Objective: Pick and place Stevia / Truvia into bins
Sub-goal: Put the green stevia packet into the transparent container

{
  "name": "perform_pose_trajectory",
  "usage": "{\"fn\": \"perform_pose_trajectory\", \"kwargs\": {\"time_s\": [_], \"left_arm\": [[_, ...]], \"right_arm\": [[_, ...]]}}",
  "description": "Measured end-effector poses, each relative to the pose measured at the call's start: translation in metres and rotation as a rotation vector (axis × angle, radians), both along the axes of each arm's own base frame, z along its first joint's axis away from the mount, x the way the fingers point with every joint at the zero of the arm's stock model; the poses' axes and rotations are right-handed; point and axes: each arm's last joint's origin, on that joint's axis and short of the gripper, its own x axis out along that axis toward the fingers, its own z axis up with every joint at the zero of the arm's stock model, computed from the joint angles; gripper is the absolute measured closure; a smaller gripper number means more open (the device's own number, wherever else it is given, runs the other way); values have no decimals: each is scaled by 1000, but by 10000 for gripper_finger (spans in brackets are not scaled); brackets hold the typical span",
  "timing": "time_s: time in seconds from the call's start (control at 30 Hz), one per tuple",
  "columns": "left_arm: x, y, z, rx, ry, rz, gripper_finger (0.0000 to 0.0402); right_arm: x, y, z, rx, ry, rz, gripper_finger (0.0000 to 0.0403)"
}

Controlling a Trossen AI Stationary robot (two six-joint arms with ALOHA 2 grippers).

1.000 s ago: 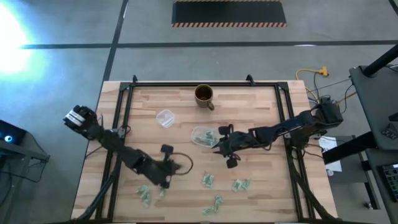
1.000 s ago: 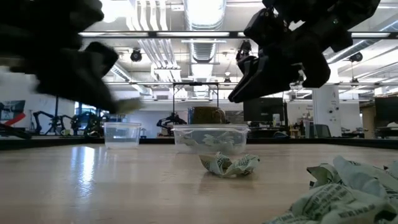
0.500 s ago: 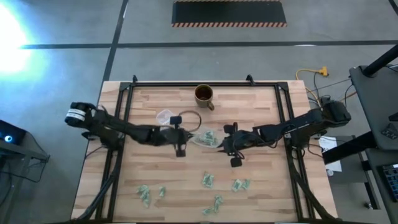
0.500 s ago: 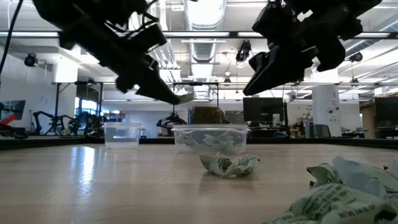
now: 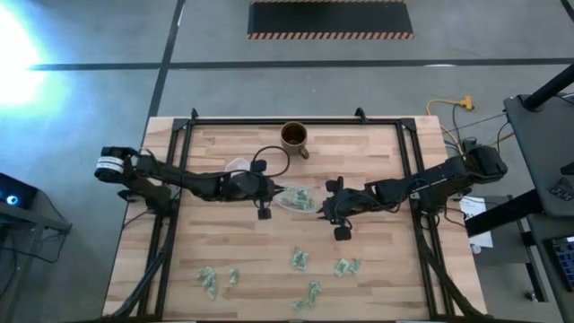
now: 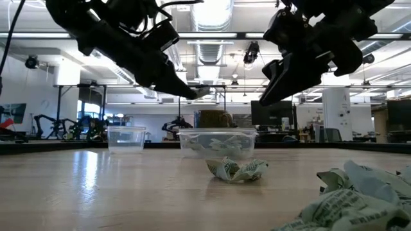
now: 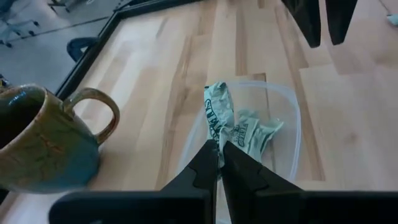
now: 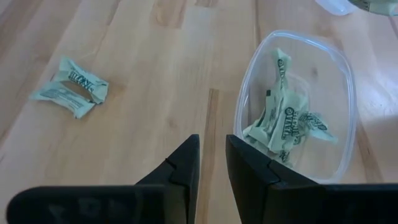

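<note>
My left gripper (image 5: 272,192) hovers at the left rim of the clear bin (image 5: 296,199), shut on one green-and-white Stevia sachet (image 7: 214,115). In the low view the sachet shows as a pale scrap (image 6: 203,92) at the fingertips, above the bin (image 6: 218,142). Several sachets (image 8: 283,121) lie on the bin's floor. My right gripper (image 5: 323,210) hangs over the bin's right side, open by a narrow gap (image 8: 211,158) with nothing in it. More sachets (image 5: 299,260) lie flat on the near part of the table. My left gripper pinches one end of the sachet (image 7: 215,135) between its two fingertips. The fingers slant down from the table's left. The rest of the sachet sticks out past the tips over the bin, lifted clear of the table.
A brown mug (image 5: 294,137) stands at the far middle, and a small clear round cup (image 5: 238,168) sits under my left arm. Loose sachets lie near the front edge (image 5: 346,266) (image 5: 208,280) (image 5: 313,292). The two grippers face each other closely across the bin.
My left gripper, shut on the sachet throughout, has swung from the near left of the table toward the far edge and rightward, rising a little. It now stands at the bin's left rim with the sachet carried clear of the table.
</note>
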Motion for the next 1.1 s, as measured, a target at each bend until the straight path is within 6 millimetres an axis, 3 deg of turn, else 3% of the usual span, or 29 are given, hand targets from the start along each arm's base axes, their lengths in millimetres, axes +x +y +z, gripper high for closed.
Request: {"fn": "perform_pose_trajectory", "kwargs": {"time_s": [0.4,0.77,1.1], "left_arm": [[20,-1,-21,-17,47,-32,402],[25,0,-22,26,66,-8,399],[25,0,-21,41,69,-16,283]], "right_arm": [[0,0,0,3,-3,-3,340],[-1,0,-2,-1,18,-1,344],[-1,0,-2,-3,20,0,344]]}}
